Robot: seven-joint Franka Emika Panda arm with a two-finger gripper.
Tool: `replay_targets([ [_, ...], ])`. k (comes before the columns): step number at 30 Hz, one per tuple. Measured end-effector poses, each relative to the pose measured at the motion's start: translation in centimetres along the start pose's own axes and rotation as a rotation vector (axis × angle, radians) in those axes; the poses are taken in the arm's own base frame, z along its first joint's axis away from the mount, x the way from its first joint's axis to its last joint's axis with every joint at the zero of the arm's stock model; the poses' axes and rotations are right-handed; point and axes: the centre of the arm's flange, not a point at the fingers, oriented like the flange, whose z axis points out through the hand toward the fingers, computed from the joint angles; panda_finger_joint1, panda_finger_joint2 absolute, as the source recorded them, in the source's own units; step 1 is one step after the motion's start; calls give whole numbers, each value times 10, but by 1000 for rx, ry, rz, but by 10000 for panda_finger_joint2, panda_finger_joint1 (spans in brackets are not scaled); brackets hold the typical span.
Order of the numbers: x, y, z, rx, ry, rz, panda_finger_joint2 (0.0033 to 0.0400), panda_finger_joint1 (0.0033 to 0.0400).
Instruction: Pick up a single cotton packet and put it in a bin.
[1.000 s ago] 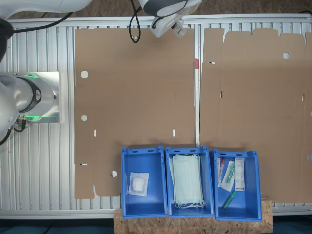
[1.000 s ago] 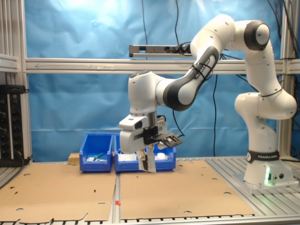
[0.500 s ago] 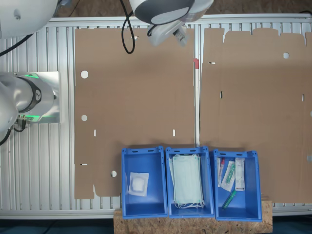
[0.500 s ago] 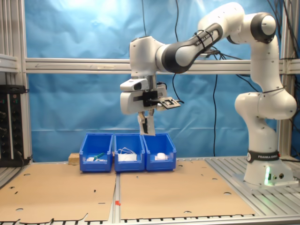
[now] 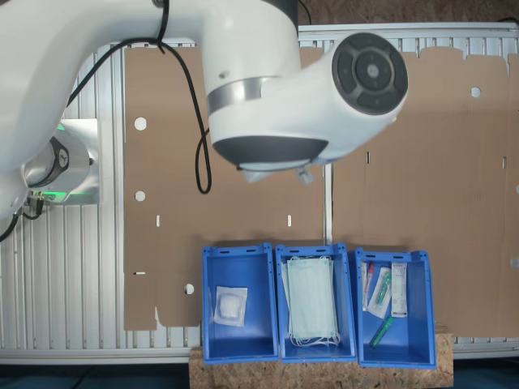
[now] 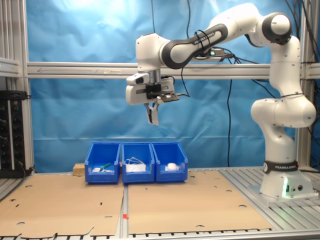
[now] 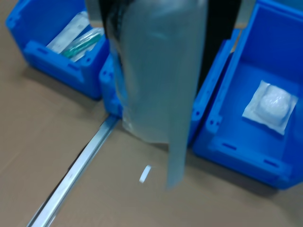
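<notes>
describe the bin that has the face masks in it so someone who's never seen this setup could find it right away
Look for the row of three blue bins standing side by side at the far edge of the cardboard-covered table, nearest the blue backdrop. The one you want is the middle bin. It holds a stack of pale green face masks, while one neighbour holds a white packet with a square pad and the other small packaged items.

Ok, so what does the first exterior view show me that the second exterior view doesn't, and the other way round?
First exterior view: a look straight down into the bins, with a white pad packet in one, pale green face masks in the middle one and mixed packets in the third. Second exterior view: height from the side, with the end effector well above the bins and a cotton packet hanging from it. Both exterior views: the three blue bins and the cardboard sheets.
</notes>
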Motion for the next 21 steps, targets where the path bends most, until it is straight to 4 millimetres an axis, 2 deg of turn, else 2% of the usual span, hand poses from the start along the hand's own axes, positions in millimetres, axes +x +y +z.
replay_targets([
  [8,-88,22,6,-7,-38,119,53,53],
  [9,-106,24,8,-8,-46,138,53,53],
  [21,-170,18,24,-6,-107,173,53,53],
])
